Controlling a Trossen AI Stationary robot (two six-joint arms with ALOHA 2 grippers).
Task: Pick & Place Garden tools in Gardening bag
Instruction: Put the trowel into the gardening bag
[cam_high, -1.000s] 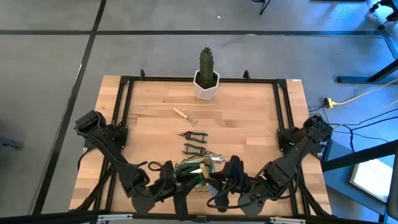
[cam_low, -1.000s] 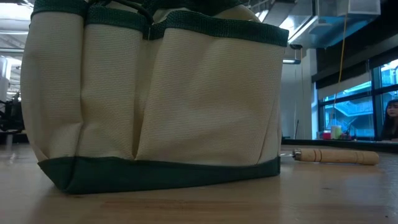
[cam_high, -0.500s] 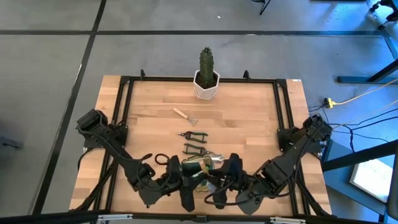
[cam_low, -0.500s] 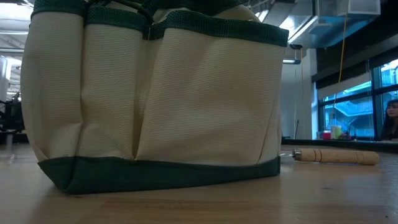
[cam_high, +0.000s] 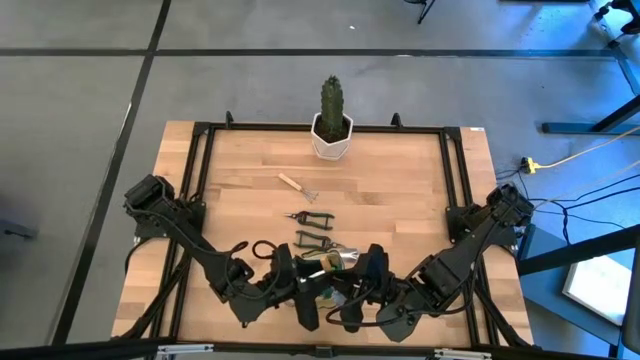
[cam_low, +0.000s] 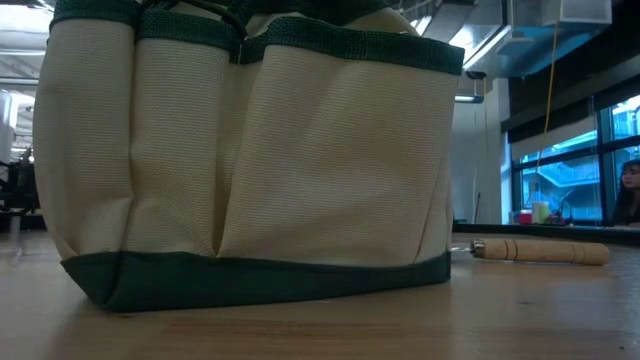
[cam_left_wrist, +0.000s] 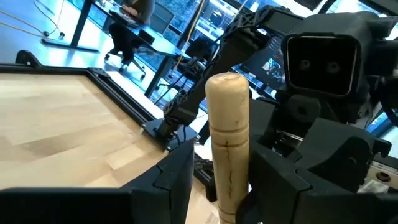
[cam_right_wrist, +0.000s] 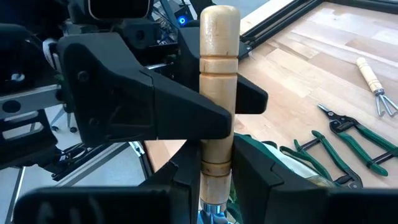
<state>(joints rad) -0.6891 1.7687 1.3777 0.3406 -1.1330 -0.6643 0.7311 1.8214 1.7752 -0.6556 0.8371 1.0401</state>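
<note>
Gripping one upright wooden handle (cam_right_wrist: 218, 93), the right gripper (cam_right_wrist: 211, 180) is closed on it, with the left gripper part open around it, directly above the gardening bag (cam_low: 250, 150). Beyond the bag lie pruning shears (cam_high: 308, 215) and a fork (cam_high: 297, 185).

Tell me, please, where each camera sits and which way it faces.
High: above the table, looking straight down; both arms show.
Low: at tabletop height, level toward the bag; no arm shows.
Left wrist: on the left arm, looking past the left gripper at the wooden handle.
Right wrist: on the right arm, past the right gripper; both wrist views share that handle.
</note>
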